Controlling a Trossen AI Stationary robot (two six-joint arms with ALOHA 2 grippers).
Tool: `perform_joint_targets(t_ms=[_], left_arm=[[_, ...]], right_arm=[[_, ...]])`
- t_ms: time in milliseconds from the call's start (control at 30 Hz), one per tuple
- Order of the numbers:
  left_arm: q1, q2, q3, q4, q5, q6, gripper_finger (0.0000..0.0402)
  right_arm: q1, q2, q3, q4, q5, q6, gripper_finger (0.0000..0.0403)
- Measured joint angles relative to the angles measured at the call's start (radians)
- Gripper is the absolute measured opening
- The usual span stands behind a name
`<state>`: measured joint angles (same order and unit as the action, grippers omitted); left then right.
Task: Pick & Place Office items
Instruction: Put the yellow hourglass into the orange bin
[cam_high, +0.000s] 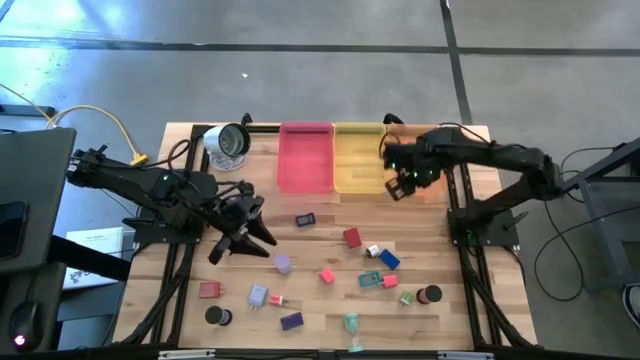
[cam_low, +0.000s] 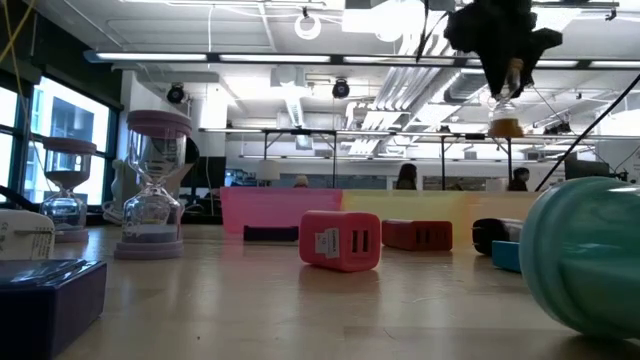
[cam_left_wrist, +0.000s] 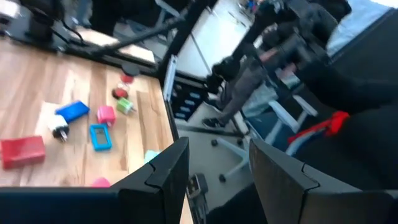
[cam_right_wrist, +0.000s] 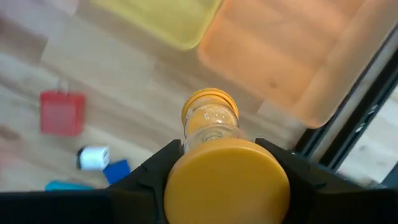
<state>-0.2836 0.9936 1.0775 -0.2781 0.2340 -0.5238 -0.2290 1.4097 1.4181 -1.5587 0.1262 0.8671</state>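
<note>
Wood table (cam_high: 330, 300): yellow hourglass (cam_right_wrist: 211, 134) in right gripper (cam_right_wrist: 227, 171), seen in wrist and low views.

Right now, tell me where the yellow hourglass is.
The yellow hourglass is clamped in the right gripper, held in the air at the table's far right, near the yellow tray and orange tray.
</note>
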Motion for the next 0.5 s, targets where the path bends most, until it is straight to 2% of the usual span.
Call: perform_joint_targets(t_ms=[233,367,500], left_arm=[[0.027,-0.009,0.0,-0.04,0.038,0.006,0.0163],[0.075,-0.016,0.0,-0.065,0.042,0.007,0.0163],[0.124,-0.023,0.0,-0.061,0.105,-0.04,0.0163]], right_arm=[[-0.205,0.003,0.0,0.041,0.024,-0.178,0.0177],[-0.335,0.003,0.0,0.146,0.022,-0.294,0.0177],[-0.449,0.019,0.0,0.241,0.003,-0.377,0.0179]])
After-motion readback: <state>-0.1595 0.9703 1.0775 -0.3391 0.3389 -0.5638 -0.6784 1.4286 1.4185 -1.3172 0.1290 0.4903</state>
